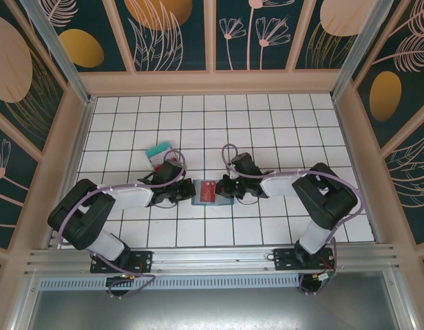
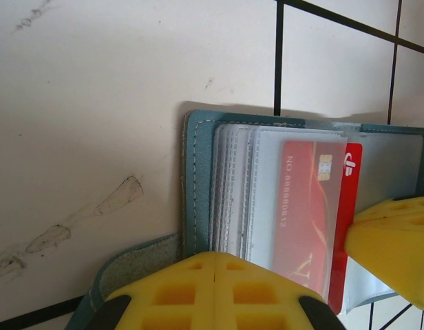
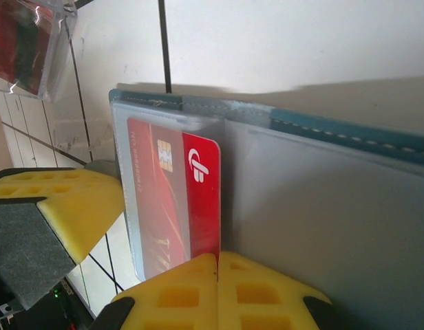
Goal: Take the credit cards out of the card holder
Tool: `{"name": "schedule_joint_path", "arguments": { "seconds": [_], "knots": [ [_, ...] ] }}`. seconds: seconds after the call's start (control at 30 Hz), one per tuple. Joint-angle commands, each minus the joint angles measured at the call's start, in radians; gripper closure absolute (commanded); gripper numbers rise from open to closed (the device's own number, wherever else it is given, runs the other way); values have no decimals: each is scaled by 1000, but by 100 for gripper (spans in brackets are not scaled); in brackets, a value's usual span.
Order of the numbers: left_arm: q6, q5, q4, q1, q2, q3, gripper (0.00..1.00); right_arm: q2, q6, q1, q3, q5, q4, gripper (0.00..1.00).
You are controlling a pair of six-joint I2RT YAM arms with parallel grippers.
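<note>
The card holder (image 1: 196, 199) lies open on the white tiles between both grippers, its teal edge (image 2: 198, 179) and blue-grey inside (image 3: 336, 206) showing. A red credit card (image 1: 206, 192) sticks partway out of a clear sleeve (image 2: 312, 206). My right gripper (image 1: 224, 189) is shut on that card's free long edge (image 3: 198, 199), its yellow jaws meeting (image 3: 217, 260). My left gripper (image 1: 187, 192) is shut on the holder's clear sleeves at their outer left edge. Teal and red cards (image 1: 159, 152) lie on the tiles behind the left arm.
Wooden walls with dark floral panels (image 1: 212, 82) ring the tiled floor. An aluminium rail (image 1: 212, 258) runs along the near edge by the arm bases. The right gripper's yellow finger (image 2: 394, 240) shows at the holder's right side.
</note>
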Motion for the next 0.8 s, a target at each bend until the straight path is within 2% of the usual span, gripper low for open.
{"name": "schedule_joint_path", "arguments": {
  "seconds": [0.0, 0.27, 0.53, 0.63, 0.7, 0.77],
  "knots": [
    [-4, -25, -47, -1, 23, -8, 100, -43, -20, -22, -32, 13, -33, 100],
    [-1, -24, -50, -2, 22, -3, 100, -103, -41, -53, -65, 14, -65, 100],
    [5, -35, -75, -1, -8, 16, 99, -232, -84, -113, -109, 15, -142, 100],
    [4, -44, -90, -1, -26, 30, 94, -276, -101, -133, -119, 10, -175, 100],
    [0, -49, -105, -1, -43, 44, 83, -305, -116, -133, -115, 2, -192, 100],
    [-15, -44, -110, -1, -68, 61, 78, -335, -130, -133, -106, -6, -210, 100]
  ]
}}
